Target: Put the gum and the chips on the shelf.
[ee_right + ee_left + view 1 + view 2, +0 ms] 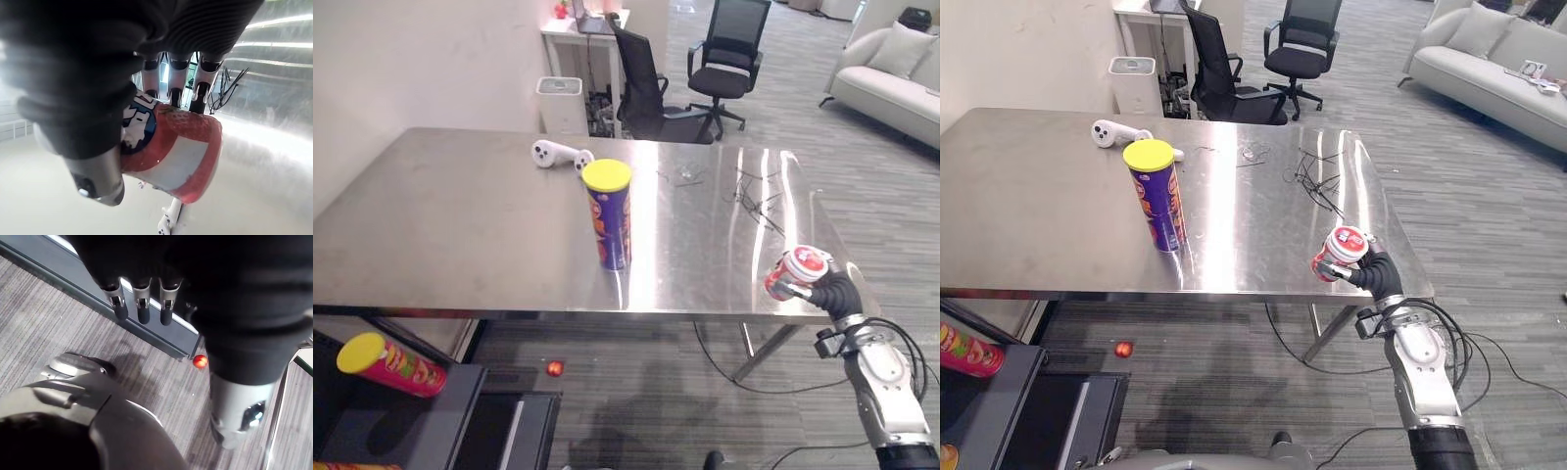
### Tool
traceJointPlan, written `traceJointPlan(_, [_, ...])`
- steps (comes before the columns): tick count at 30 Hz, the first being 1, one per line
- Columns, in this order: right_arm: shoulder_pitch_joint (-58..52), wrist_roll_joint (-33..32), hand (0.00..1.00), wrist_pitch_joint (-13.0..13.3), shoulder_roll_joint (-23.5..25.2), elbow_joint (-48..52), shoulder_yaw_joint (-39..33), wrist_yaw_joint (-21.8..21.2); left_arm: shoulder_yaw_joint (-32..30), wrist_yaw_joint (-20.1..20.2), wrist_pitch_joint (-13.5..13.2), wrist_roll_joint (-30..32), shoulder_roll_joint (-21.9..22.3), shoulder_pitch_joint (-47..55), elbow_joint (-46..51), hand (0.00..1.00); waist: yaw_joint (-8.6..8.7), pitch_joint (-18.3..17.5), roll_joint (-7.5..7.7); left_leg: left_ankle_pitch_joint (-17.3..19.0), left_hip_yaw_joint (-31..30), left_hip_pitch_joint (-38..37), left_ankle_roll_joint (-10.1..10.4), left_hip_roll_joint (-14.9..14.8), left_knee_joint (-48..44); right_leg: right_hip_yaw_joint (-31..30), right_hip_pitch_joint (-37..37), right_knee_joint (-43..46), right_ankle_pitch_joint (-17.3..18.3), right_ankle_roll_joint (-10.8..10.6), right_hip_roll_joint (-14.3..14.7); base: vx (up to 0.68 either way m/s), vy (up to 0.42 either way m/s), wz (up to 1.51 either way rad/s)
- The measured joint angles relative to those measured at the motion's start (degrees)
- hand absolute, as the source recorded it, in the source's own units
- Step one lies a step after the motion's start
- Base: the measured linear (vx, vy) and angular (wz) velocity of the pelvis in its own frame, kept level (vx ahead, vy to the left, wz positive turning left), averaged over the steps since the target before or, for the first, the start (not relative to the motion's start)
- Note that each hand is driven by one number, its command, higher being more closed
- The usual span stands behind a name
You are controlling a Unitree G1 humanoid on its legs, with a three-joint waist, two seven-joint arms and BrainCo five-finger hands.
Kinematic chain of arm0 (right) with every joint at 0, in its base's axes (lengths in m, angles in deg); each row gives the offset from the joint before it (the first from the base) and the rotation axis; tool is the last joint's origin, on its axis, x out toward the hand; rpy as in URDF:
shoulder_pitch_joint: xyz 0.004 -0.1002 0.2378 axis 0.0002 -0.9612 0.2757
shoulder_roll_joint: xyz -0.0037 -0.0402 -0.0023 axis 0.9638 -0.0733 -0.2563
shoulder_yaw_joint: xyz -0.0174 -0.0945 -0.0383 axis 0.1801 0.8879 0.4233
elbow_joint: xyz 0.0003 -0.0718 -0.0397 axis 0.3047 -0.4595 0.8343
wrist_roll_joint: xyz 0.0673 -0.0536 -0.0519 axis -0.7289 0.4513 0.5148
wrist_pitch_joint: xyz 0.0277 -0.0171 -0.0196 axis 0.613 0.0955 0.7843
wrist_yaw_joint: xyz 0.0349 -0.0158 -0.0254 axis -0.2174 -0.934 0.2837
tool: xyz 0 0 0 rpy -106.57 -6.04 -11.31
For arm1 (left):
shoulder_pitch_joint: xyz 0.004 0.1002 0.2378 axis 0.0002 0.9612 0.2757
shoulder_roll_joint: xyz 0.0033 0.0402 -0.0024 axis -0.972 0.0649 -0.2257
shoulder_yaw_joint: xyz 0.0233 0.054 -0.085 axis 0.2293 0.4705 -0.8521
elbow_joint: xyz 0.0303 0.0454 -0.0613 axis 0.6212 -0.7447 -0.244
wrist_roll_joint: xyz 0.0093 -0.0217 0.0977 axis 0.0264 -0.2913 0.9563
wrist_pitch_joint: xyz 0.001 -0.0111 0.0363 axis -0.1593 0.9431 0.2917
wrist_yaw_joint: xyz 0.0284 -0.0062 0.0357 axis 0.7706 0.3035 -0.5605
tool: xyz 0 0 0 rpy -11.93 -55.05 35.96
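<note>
Gum tub, red and white, sits in my right hand at the counter's near right edge, at 4 o'clock from the chips can. The can stands upright mid-counter, yellow lid up. A white controller lies at the can's 11 o'clock and loose wires at its 2 o'clock. Low at 8 o'clock, a red can stands upright on a dark shelf.

From the left wrist, my left hand hangs released, fingers straight, above grey carpet with a small red ball.

From the right wrist, my fingers and thumb curl round the tub. I cannot tell whether it touches the steel.
</note>
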State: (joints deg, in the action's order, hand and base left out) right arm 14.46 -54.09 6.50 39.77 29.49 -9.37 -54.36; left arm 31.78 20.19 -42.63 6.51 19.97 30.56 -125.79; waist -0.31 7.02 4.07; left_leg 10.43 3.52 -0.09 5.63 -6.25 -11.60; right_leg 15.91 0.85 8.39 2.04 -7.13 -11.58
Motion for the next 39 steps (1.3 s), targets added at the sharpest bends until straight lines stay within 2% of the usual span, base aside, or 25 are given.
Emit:
traceJointPlan(2, [2.6,-0.1,1.0,0.0,0.0,0.0,3.5,0.4,0.0,-0.2,-0.3,-0.9,0.2,0.0,0.8,0.0,-0.29,0.7,-0.72,0.1,-2.9,2.1,0.1,-0.5,-2.1,2.6,-0.1,1.1,0.8,0.7,0.3,-0.06,-0.073,0.66])
traceJointPlan(4, [9.2,-1.8,1.0,-0.2,0.0,-0.5,6.7,2.2,0.0,-1.1,-0.7,-0.6,1.1,-0.8,2.7,0.0,-2.18,2.7,-2.2,-1.2,-7.0,5.8,1.1,-1.0,-2.7,6.7,0.3,1.0,1.1,1.2,0.9,-0.15,-0.119,0.87])
traceJointPlan(5, [10.9,-1.9,1.0,-0.2,0.0,-1.0,7.0,2.5,0.0,-1.5,-0.8,-0.6,1.6,-1.0,2.9,0.0,-2.56,3.2,-2.77,-1.9,-8.0,6.5,1.1,-1.0,-2.4,7.9,0.4,1.0,1.4,1.6,0.9,-0.21,-0.14,0.91])
traceJointPlan(6, [13.9,-2.0,1.0,-0.2,0.0,-2.0,7.2,2.7,0.0,-2.1,-0.8,-0.8,2.7,-1.0,3.3,0.0,-3.73,4.4,-4.16,-2.1,-8.6,7.2,-0.9,-1.5,-0.8,9.7,0.4,1.3,1.9,2.3,1.4,-0.2,-0.174,0.99])
traceJointPlan(7, [14.4,-1.9,1.0,-0.2,0.3,-2.3,7.3,2.8,-0.1,-2.3,-0.8,-1.9,2.8,-0.8,2.5,0.0,-5.09,5.0,-4.45,-1.7,-3.4,6.7,-6.7,-3.1,3.2,10.1,0.2,0.3,2.8,3.3,1.8,-0.14,-0.188,1.2])
traceJointPlan(8, [14.2,-1.6,1.0,-0.1,0.6,-2.3,7.3,3.0,-0.5,-2.2,-0.8,-2.6,2.7,-0.9,1.5,0.0,-4.85,5.0,-3.82,-0.7,1.0,6.4,-9.9,-3.6,5.1,10.6,-0.3,-1.1,2.7,3.6,1.5,-0.08,-0.227,2.02])
traceJointPlan(9, [14.3,-0.7,1.0,0.6,0.4,-2.8,5.9,4.4,-1.7,-2.3,-0.8,-4.2,2.9,-1.3,0.7,0.0,-2.95,6.1,-3.7,-1.0,10.1,8.0,-10.7,-5.9,0.7,16.6,-2.3,-1.7,2.0,4.1,0.0,-0.04,-0.164,2.06])
traceJointPlan(10, [14.1,0.2,1.0,0.8,0.3,-3.4,4.7,5.8,-2.4,-2.2,-0.9,-4.2,3.6,-1.0,0.3,0.0,-2.63,6.4,-4.28,-2.4,14.4,9.4,-11.2,-7.3,-4.6,19.7,-2.4,-0.1,2.2,4.1,-1.1,-0.03,-0.117,2.48])
traceJointPlan(11, [12.7,1.3,1.0,1.0,-0.1,-3.5,1.9,8.8,-2.1,-2.0,-1.0,-4.0,5.2,0.3,0.3,0.0,-2.74,6.1,-7.93,-10.3,22.1,10.1,-13.8,-8.6,-10.1,24.9,-2.3,5.9,4.8,4.3,-2.5,-0.06,-0.037,2.57])
traceJointPlan(12, [10.1,1.3,1.0,1.7,-0.5,-3.2,-0.9,10.7,-1.1,-1.4,-2.1,-3.4,5.8,1.3,1.3,0.0,-1.38,6.4,-7.68,-16.9,24.1,10.3,-13.9,-5.9,-3.7,28.3,-1.9,9.0,7.1,5.9,-5.1,-0.08,-0.021,2.64])
traceJointPlan(13, [8.7,1.4,1.0,1.8,-0.5,-3.0,-2.2,10.9,-1.5,-1.1,-2.6,-3.1,5.7,1.1,1.4,0.0,-0.98,6.5,-6.38,-19.6,23.9,9.5,-12.7,-3.7,1.2,28.9,-2.1,6.3,7.1,6.4,-5.4,-0.14,-0.019,2.68])
traceJointPlan(14, [6.9,1.3,1.0,2.1,-0.7,-2.2,-3.9,10.8,-3.7,-1.0,-2.7,-2.3,5.4,0.7,0.3,0.0,-1.2,6.4,-6.18,-15.7,28.6,8.7,-12.0,-3.5,-1.2,33.9,-3.5,4.6,6.9,4.1,-6.0,-0.14,-0.047,2.03])
traceJointPlan(15, [5.3,1.1,1.0,2.1,-0.3,-1.1,-4.2,10.8,-4.4,-0.8,-2.3,-1.5,5.5,1.6,-0.3,0.0,-1.44,6.5,-5.85,-10.9,32.5,7.2,-11.5,-4.5,-6.2,36.9,-3.5,6.5,7.5,4.7,-7.3,-0.13,-0.053,1.77])
traceJointPlan(17, [3.2,0.9,1.0,2.3,-0.5,1.5,-4.1,9.6,-4.7,0.3,-2.0,-0.7,6.2,2.5,-0.9,0.0,-1.07,6.4,-5.69,-9.7,34.8,3.9,-10.0,-4.2,-5.6,40.9,-3.4,7.5,7.8,5.0,-8.7,-0.11,-0.015,1.28])
traceJointPlan(19, [2.3,0.6,1.0,2.7,-0.5,2.7,-4.1,8.2,-4.8,1.4,-1.9,-0.7,6.4,2.8,-2.4,0.0,-1.32,6.1,-6.14,-9.8,34.2,2.3,-9.8,-3.2,-1.4,43.1,-3.1,7.8,7.8,5.1,-9.2,-0.13,0.074,0.82])
traceJointPlan(21, [1.3,0.6,1.0,3.3,-0.4,3.5,-4.1,7.3,-5.1,2.2,-2.1,-0.7,6.3,3.1,-4.1,0.0,-1.3,5.7,-5.94,-10.0,33.2,2.1,-9.5,-1.5,2.7,45.1,-3.0,8.1,7.4,4.4,-9.8,-0.14,0.142,0.46])
traceJointPlan(24, [-0.7,0.5,1.0,3.6,0.1,4.2,-4.1,7.6,-5.1,2.4,-2.9,-0.7,6.2,3.7,-4.7,0.0,-0.88,2.3,-6.25,-10.4,29.0,2.2,-6.1,1.5,11.1,47.3,-0.8,11.5,6.7,3.5,-11.5,-0.07,0.18,0.44])
traceJointPlan(25, [-0.7,0.6,1.0,3.6,0.5,4.2,-4.1,7.7,-5.1,2.5,-3.2,-0.7,6.0,3.5,-4.8,0.0,-0.59,2.3,-5.98,-10.4,28.5,2.1,-6.0,2.0,12.5,47.8,-0.5,12.4,6.8,3.5,-12.1,-0.05,0.169,0.46])
traceJointPlan(26, [-0.8,0.7,1.0,3.5,1.5,4.2,-4.0,7.9,-5.1,2.6,-3.8,-0.7,5.5,3.2,-4.6,0.0,-0.47,2.2,-4.83,-11.4,28.0,2.2,-6.5,3.4,13.9,48.4,-0.1,14.1,6.6,3.6,-13.8,-0.07,0.14,0.35])
traceJointPlan(28, [-1.0,0.7,1.0,3.5,2.2,4.2,-4.0,9.1,-4.5,2.2,-4.6,0.9,4.9,3.2,-4.7,0.0,-0.19,1.7,-3.73,-12.0,26.4,1.1,-7.4,5.4,15.3,49.6,-1.4,16.4,6.4,3.6,-16.0,-0.07,0.119,0.37])
traceJointPlan(31, [-1.1,0.8,1.0,3.5,2.2,4.2,-4.0,10.1,-3.2,2.2,-5.4,1.5,3.7,3.1,-4.6,0.0,-0.32,1.6,-3.33,-11.8,25.4,0.5,-7.6,6.7,17.4,50.1,-2.3,17.2,6.1,3.8,-17.1,-0.08,0.066,0.23])
traceJointPlan(33, [-1.3,0.7,1.0,3.6,2.2,4.2,-4.0,10.2,-2.7,2.2,-5.5,1.4,3.4,3.0,-4.6,0.0,-0.73,1.6,-3.37,-11.5,25.8,0.7,-8.0,6.6,17.4,50.1,-2.3,15.8,5.4,4.4,-16.3,-0.08,0.046,-0.01])
traceJointPlan(36, [-1.6,0.7,1.0,3.7,2.2,4.2,-4.0,9.7,-2.6,2.3,-5.5,0.9,3.3,3.0,-4.6,0.0,-1.38,1.7,-3.47,-11.5,27.7,0.8,-8.0,5.4,17.4,49.5,-2.2,12.0,3.6,4.5,-13.6,-0.03,0.012,-0.13])
traceJointPlan(39, [-1.1,0.8,1.0,4.4,2.2,3.5,-3.9,8.6,-2.6,2.6,-5.3,0.4,3.4,3.1,-4.0,0.0,-1.65,1.6,-3.31,-11.5,29.3,0.2,-8.0,5.1,17.4,48.2,-2.0,11.8,3.5,4.8,-13.4,0.01,-0.003,-0.16])
